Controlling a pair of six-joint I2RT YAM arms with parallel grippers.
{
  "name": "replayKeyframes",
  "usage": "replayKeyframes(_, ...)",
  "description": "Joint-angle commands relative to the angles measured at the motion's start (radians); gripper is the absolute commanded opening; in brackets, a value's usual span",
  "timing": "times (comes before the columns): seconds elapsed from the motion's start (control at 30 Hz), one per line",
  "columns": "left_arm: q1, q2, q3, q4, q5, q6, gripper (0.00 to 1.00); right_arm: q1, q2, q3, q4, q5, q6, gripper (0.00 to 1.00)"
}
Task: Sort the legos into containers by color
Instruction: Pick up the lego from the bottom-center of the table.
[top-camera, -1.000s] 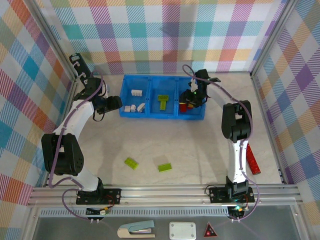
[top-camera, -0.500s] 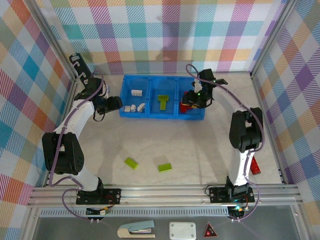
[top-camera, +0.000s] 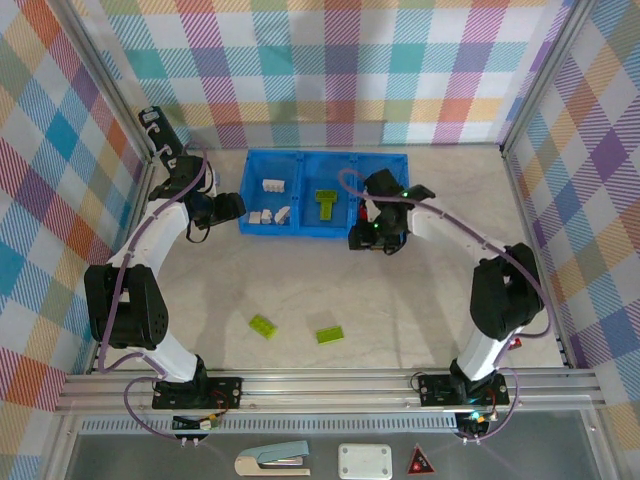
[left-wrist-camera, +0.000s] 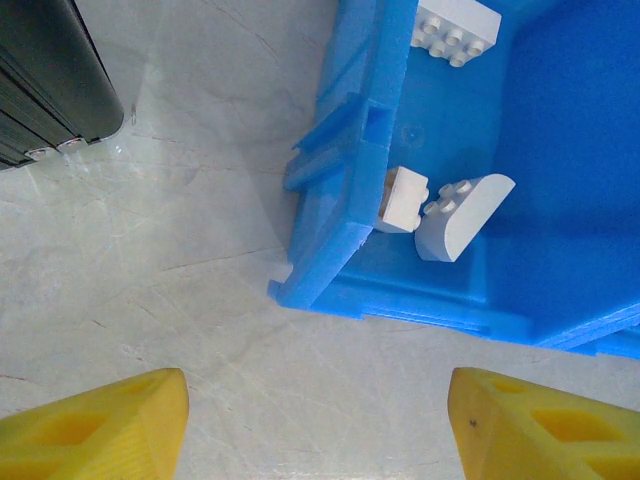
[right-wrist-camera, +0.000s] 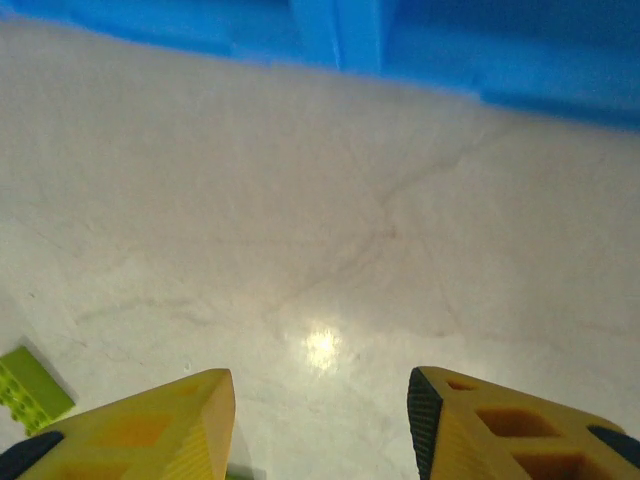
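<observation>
Right gripper (right-wrist-camera: 315, 390), open-jawed and empty, is hovering near a lime green studded plastic brick (right-wrist-camera: 30, 388); an off-centre pinch risks flicking it away.

Table (top-camera: 400, 300): blue tray (top-camera: 300, 234), 2 grn legos (top-camera: 263, 325).

The overhead camera sits high behind the arm bases, looking down and forward across the whole table (top-camera: 420, 300) to the blue tray (top-camera: 300, 232) at its far side. The left wrist camera hangs close over the tray's left end, peering almost straight down past the left gripper (left-wrist-camera: 318, 430) at white bricks (left-wrist-camera: 455, 25) inside. The right wrist camera rides low over the tabletop, looking past the right gripper (right-wrist-camera: 320, 430) towards the tray's near wall. Tray and tabletop show in all three
</observation>
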Motion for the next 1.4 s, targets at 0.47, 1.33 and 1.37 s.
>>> replayKeyframes(0.47,0.015,0.01,0.021,-0.025,0.003,-0.011,0.69,0.432,-0.043,-0.142,-0.079,0.283,0.49,0.56)
replayKeyframes(1.33,0.015,0.01,0.021,-0.026,-0.003,-0.01,0.69,0.617,0.151,-0.167,0.027,0.183,0.606,0.82)
replayKeyframes(1.37,0.016,0.01,0.02,-0.026,-0.002,-0.01,0.69,0.617,0.156,-0.17,0.03,0.182,0.605,0.82)
